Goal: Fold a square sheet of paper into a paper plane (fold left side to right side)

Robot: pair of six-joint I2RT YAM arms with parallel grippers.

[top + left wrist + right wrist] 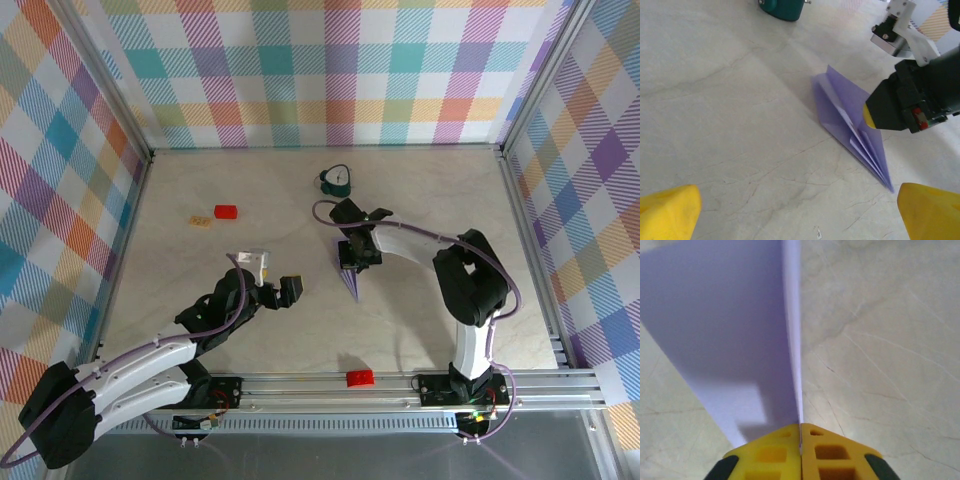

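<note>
Firstly, right end effector point(800, 432): we see its two yellow fingers pressed flat together, clamped on an upstanding fold of the paper plane point(730, 330). The pale lavender sheet rises out of the seam between the fingers and runs away from the wrist camera, one broad face on the left and a thin bright edge at the middle. Seen from the left wrist, a yellow pad point(868, 116) of that end effector sits against the plane's upper layers, which fan out slightly toward the point.

Plane: narrow pointed wedge, crease lines visible. It lies around mid-counter, a little right of centre. The wider end is under the right end effector and the sharp tip points to the near side.

Left end effector point(800, 210): fingers spread wide, nothing between them. It is to the left of the plane and slightly nearer, close by but apart from it, and faces it.

Counter point(180, 300): pale, marbled surface. A dark teal clock-like object point(337, 181) stands on the far side of the plane, well apart from it. One red block point(225, 211) lies far-left, with a small tan piece point(200, 220) just beside it. Another red block point(359, 377) sits at the near edge, by the rail between the two arm bases.
</note>
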